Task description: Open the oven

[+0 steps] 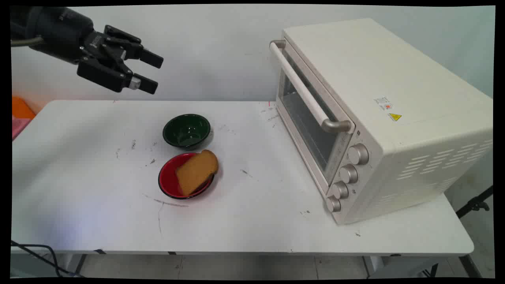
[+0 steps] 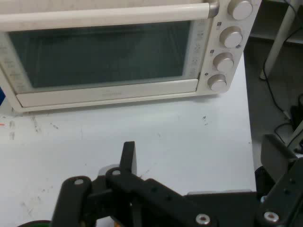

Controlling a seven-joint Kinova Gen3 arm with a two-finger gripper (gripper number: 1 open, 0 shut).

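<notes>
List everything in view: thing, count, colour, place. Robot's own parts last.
toaster oven: one, cream white, on the table's right side, door shut, four knobs at its near end.
green bowl: one, dark green, mid-table, empty.
red bowl: one, red with a dark rim, just in front of the green bowl.
bread slice: one, brown, leaning in the red bowl, over its right rim.
table: one, white, scuffed.
gripper: one, black, open, raised at upper left, holding nothing.

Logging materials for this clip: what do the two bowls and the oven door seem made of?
Green bowl and red bowl: glossy, likely glazed ceramic or enamel, judging by highlights. Oven door: see-through pane, probably glass, in a cream matte frame with a cream handle with metal-looking ends.
</notes>
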